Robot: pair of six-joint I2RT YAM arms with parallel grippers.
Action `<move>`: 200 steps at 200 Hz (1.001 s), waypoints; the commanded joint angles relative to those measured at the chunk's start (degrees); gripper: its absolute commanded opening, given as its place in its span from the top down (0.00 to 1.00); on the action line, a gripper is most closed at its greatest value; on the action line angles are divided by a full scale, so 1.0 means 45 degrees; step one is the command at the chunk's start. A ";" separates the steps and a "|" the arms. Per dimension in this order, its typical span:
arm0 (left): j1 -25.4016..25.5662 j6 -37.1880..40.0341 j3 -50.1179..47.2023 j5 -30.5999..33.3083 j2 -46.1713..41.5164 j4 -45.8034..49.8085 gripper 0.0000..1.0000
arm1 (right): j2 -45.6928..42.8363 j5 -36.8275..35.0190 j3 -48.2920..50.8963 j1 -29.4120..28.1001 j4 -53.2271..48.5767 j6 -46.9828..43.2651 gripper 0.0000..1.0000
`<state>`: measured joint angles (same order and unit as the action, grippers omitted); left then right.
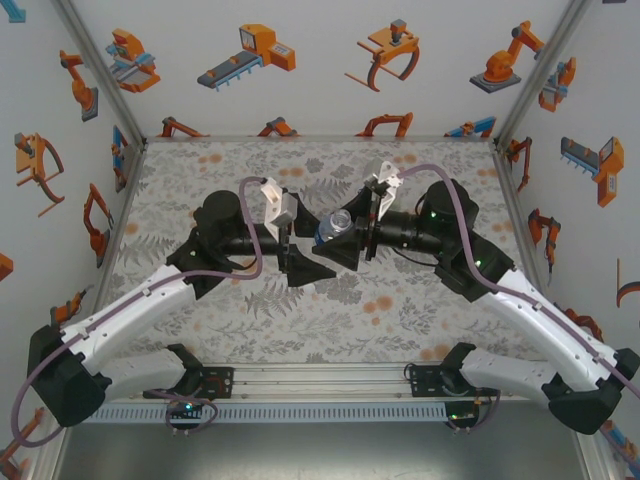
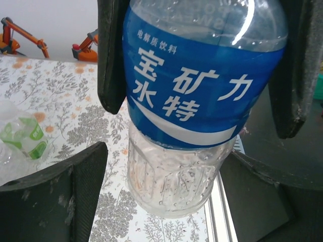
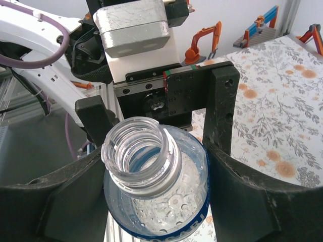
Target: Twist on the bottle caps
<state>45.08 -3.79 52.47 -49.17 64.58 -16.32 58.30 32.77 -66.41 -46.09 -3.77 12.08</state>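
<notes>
The blue-labelled bottle (image 1: 334,224) hangs above the middle of the table, tilted, with my right gripper (image 3: 156,201) shut on its upper body. Its threaded neck (image 3: 141,154) is open and bare. My left gripper (image 2: 166,196) is open around the bottle's clear base (image 2: 176,176). A gap shows on the left side, and the right finger (image 2: 257,196) is close to the base or touching it. In the top view the left gripper (image 1: 300,252) meets the right gripper (image 1: 345,242) at the bottle. The bottle caps are out of view.
A crumpled clear bottle with a green label (image 2: 22,138) lies on the flowered table (image 1: 250,320), left of the held bottle in the left wrist view. The left arm's white camera box (image 3: 133,30) sits left of the bottle neck. Patterned walls close in the table.
</notes>
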 commanded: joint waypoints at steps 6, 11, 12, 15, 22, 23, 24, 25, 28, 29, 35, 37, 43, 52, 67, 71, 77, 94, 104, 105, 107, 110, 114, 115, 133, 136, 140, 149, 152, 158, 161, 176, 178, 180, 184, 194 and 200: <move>0.0124 -0.0275 0.0526 -0.0617 0.0171 -0.0803 0.26 | -0.0375 -0.0374 0.0449 0.0007 0.1711 0.0410 0.78; 0.0125 -0.0276 0.0528 -0.0617 0.0181 -0.0812 0.27 | -0.0410 -0.0421 0.0504 0.0007 0.1815 0.0436 0.78; 0.0122 -0.0283 0.0528 -0.0617 0.0181 -0.0820 0.27 | -0.0414 -0.0434 0.0512 0.0007 0.1834 0.0449 0.78; 0.0119 -0.0284 0.0528 -0.0624 0.0181 -0.0839 0.28 | -0.0417 -0.0460 0.0526 0.0007 0.1871 0.0474 0.78; 0.0141 -0.0291 0.0494 -0.0617 0.0203 -0.0870 0.30 | -0.0436 -0.0523 0.0555 0.0007 0.1911 0.0471 0.79; 0.0140 -0.0300 0.0491 -0.0617 0.0202 -0.0888 0.30 | -0.0436 -0.0524 0.0547 0.0007 0.1912 0.0476 0.79; 0.0139 -0.0295 0.0490 -0.0617 0.0211 -0.0897 0.30 | -0.0437 -0.0525 0.0563 0.0007 0.1912 0.0478 0.79; 0.0139 -0.0302 0.0490 -0.0627 0.0215 -0.0901 0.31 | -0.0437 -0.0525 0.0561 0.0007 0.1912 0.0489 0.79; 0.0156 -0.0323 0.0489 -0.0635 0.0215 -0.0932 0.31 | -0.0437 -0.0525 0.0572 0.0007 0.1912 0.0484 0.79; 0.0157 -0.0326 0.0479 -0.0636 0.0217 -0.0928 0.31 | -0.0437 -0.0525 0.0565 0.0007 0.1912 0.0492 0.79; 0.0170 -0.0329 0.0470 -0.0646 0.0211 -0.0974 0.32 | -0.0437 -0.0525 0.0575 0.0007 0.1917 0.0500 0.79; 0.0176 -0.0344 0.0469 -0.0639 0.0203 -0.0986 0.32 | -0.0437 -0.0511 0.0583 0.0007 0.1924 0.0500 0.79; 0.0179 -0.0364 0.0469 -0.0656 0.0226 -0.1024 0.33 | -0.0436 -0.0519 0.0609 0.0007 0.1931 0.0495 0.79; 0.0225 -0.0385 0.0460 -0.0693 0.0275 -0.1070 0.35 | -0.0437 -0.0522 0.0648 0.0007 0.1989 0.0508 0.79; 0.0217 -0.0393 0.0498 -0.0752 0.0322 -0.1088 0.38 | -0.0456 -0.0574 0.0726 0.0007 0.2148 0.0568 0.80; 0.0232 -0.0391 0.0493 -0.0763 0.0323 -0.1094 0.38 | -0.0489 -0.0600 0.0750 0.0007 0.2199 0.0585 0.80; 0.0236 -0.0415 0.0474 -0.0754 0.0336 -0.1146 0.39 | -0.0513 -0.0651 0.0789 -0.0003 0.2303 0.0605 0.80; 0.0249 -0.0497 0.0419 -0.0759 0.0366 -0.1288 0.41 | -0.0564 -0.0735 0.0919 0.0007 0.2541 0.0654 0.81; 0.0252 -0.0527 0.0430 -0.0773 0.0384 -0.1314 0.42 | -0.0592 -0.0759 0.0941 0.0006 0.2576 0.0630 0.81; 0.0244 -0.0536 0.0430 -0.0783 0.0380 -0.1325 0.43 | -0.0593 -0.0759 0.0935 -0.0003 0.2576 0.0624 0.81; 0.0238 -0.0542 0.0430 -0.0795 0.0377 -0.1328 0.43 | -0.0588 -0.0760 0.0931 0.0004 0.2576 0.0614 0.81; 0.0241 -0.0558 0.0430 -0.0803 0.0389 -0.1349 0.43 | -0.0592 -0.0760 0.0947 0.0007 0.2569 0.0597 0.81; 0.0246 -0.0574 0.0418 -0.0812 0.0393 -0.1387 0.43 | -0.0588 -0.0760 0.0950 0.0007 0.2576 0.0587 0.81; 0.0251 -0.0579 0.0415 -0.0822 0.0394 -0.1400 0.42 | -0.0591 -0.0760 0.0950 -0.0003 0.2576 0.0582 0.81; 0.0252 -0.0703 0.0418 -0.0889 0.0396 -0.1564 0.37 | -0.0616 -0.0845 0.1046 0.0004 0.2594 0.0499 0.82; 0.0248 -0.0715 0.0417 -0.0907 0.0396 -0.1583 0.37 | -0.0615 -0.0866 0.1064 0.0002 0.2605 0.0500 0.81; 0.0247 -0.0720 0.0430 -0.0937 0.0401 -0.1617 0.36 | -0.0646 -0.0886 0.1097 -0.0001 0.2629 0.0498 0.81; 0.0254 -0.0760 0.0456 -0.0986 0.0414 -0.1662 0.36 | -0.0670 -0.0913 0.1142 0.0007 0.2688 0.0470 0.81; 0.0251 -0.0759 0.0468 -0.1002 0.0415 -0.1674 0.36 | -0.0661 -0.0925 0.1162 0.0007 0.2702 0.0462 0.82; 0.0238 -0.0761 0.0468 -0.1035 0.0432 -0.1682 0.36 | -0.0671 -0.0985 0.1175 0.0014 0.2713 0.0437 0.82; 0.0241 -0.0776 0.0469 -0.1055 0.0417 -0.1703 0.35 | -0.0688 -0.1035 0.1183 0.0008 0.2727 0.0431 0.82; 0.0254 -0.0817 0.0489 -0.1216 0.0453 -0.1757 0.36 | -0.0747 -0.1278 0.1289 0.0007 0.2813 0.0393 0.84; 0.0245 -0.0842 0.0489 -0.1221 0.0459 -0.1777 0.36 | -0.0754 -0.1299 0.1318 0.0017 0.2840 0.0390 0.85; 0.0258 -0.0848 0.0489 -0.1222 0.0475 -0.1768 0.36 | -0.0755 -0.1324 0.1330 0.0009 0.2862 0.0385 0.85; 0.0258 -0.0855 0.0487 -0.1232 0.0481 -0.1769 0.36 | -0.0781 -0.1359 0.1374 0.0005 0.2899 0.0360 0.85; 0.0256 -0.0894 0.0508 -0.1257 0.0521 -0.1784 0.36 | -0.0851 -0.1469 0.1462 0.0007 0.3019 0.0335 0.86; 0.0253 -0.0922 0.0523 -0.1308 0.0529 -0.1784 0.37 | -0.0885 -0.1516 0.1488 0.0007 0.3068 0.0313 0.86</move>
<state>45.78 -6.31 52.93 -51.55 66.78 -21.87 55.53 29.02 -60.71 -46.11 6.09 14.83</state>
